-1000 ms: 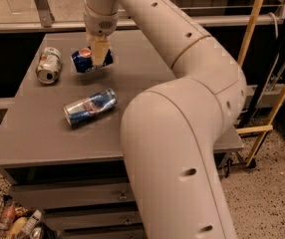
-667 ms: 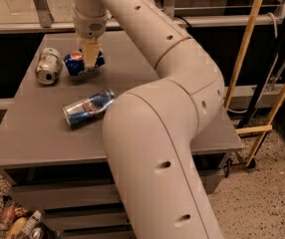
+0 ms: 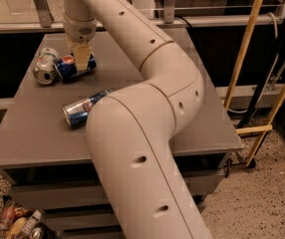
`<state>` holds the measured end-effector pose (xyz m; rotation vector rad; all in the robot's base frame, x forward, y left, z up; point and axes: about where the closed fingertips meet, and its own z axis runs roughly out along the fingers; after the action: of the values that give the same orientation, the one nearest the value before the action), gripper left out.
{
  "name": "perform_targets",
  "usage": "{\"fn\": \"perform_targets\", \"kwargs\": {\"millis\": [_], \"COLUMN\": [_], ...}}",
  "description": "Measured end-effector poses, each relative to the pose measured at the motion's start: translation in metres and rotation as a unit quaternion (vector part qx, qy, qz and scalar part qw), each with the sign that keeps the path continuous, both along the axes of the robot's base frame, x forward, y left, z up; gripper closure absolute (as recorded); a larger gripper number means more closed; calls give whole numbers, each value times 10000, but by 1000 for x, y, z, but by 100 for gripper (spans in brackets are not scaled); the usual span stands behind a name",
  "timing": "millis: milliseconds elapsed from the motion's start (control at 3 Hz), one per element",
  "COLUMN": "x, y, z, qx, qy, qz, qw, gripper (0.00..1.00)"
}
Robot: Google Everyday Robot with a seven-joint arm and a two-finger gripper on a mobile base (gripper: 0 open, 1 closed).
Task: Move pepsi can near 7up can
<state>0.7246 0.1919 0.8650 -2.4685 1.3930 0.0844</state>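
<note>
The pepsi can (image 3: 69,68), dark blue with a red-white-blue logo, lies on its side at the table's far left. It rests right beside the 7up can (image 3: 46,66), pale green-and-white with a silver end, which also lies on its side; the two look to be touching. My gripper (image 3: 81,59) reaches down from the long beige arm onto the pepsi can's right part, with one tan finger (image 3: 82,57) showing in front of the can. The can rests on the table.
A slimmer silver-and-blue can (image 3: 80,108) lies on its side mid-table, partly behind my arm. The grey table (image 3: 33,133) has drawers below. A wire basket with items (image 3: 8,218) sits on the floor at lower left. Wooden poles (image 3: 247,49) stand to the right.
The gripper has carried the pepsi can leftward across the table toward the 7up can, and the gap between the two cans has closed. The silver-and-blue can has not moved.
</note>
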Motion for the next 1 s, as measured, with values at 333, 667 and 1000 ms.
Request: {"fn": "perform_targets", "kwargs": {"millis": [333,667,1000], "x": [6,10,15], "y": [6,11,17], "z": [-1,-4,-8], "qx": [88,154,214], "qy": [-85,-145,-196], "qz": [-17,-24,-30], "qw": [9999,9998,9996], "gripper": [59,35,4]}}
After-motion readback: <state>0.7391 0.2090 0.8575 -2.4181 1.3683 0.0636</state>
